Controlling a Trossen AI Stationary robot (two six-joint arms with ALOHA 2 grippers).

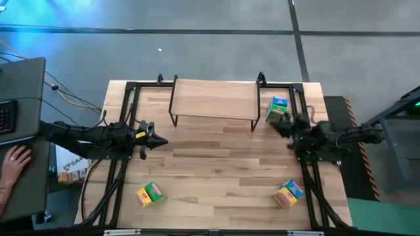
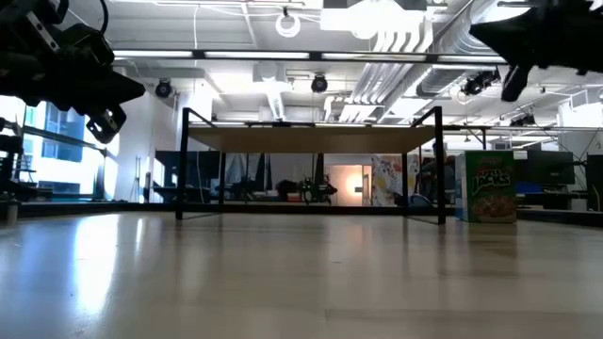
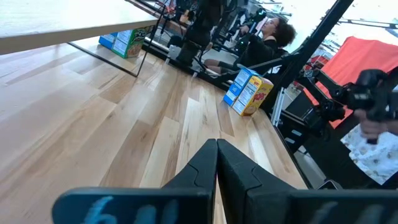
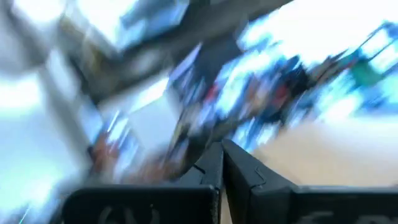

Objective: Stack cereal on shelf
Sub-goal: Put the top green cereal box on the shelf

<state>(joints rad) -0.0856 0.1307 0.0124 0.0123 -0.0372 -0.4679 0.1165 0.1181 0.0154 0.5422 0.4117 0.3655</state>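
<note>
Six cereal boxes show, in three pairs. A green one and a blue one [image 1: 278,108] stand upright on the table just right of the shelf [image 1: 215,99], and the green one appears in the low view too [image 2: 490,186]. A yellow and a green box [image 1: 149,194] lie near the left front, a yellow and a blue box [image 1: 289,193] near the right front [image 3: 249,92]. The shelf's plank top holds nothing. My left gripper [image 1: 161,139] hovers shut over the table's left middle [image 3: 216,152]. My right gripper [image 1: 281,124] is raised beside the green and blue boxes, its fingers together [image 4: 222,155].
Black frame rails [image 1: 118,164] run along both table sides. A person's hand [image 1: 16,157] rests by a laptop left of the table. Bare wood [image 1: 216,164] lies between the two arms and in front of the shelf.
</note>
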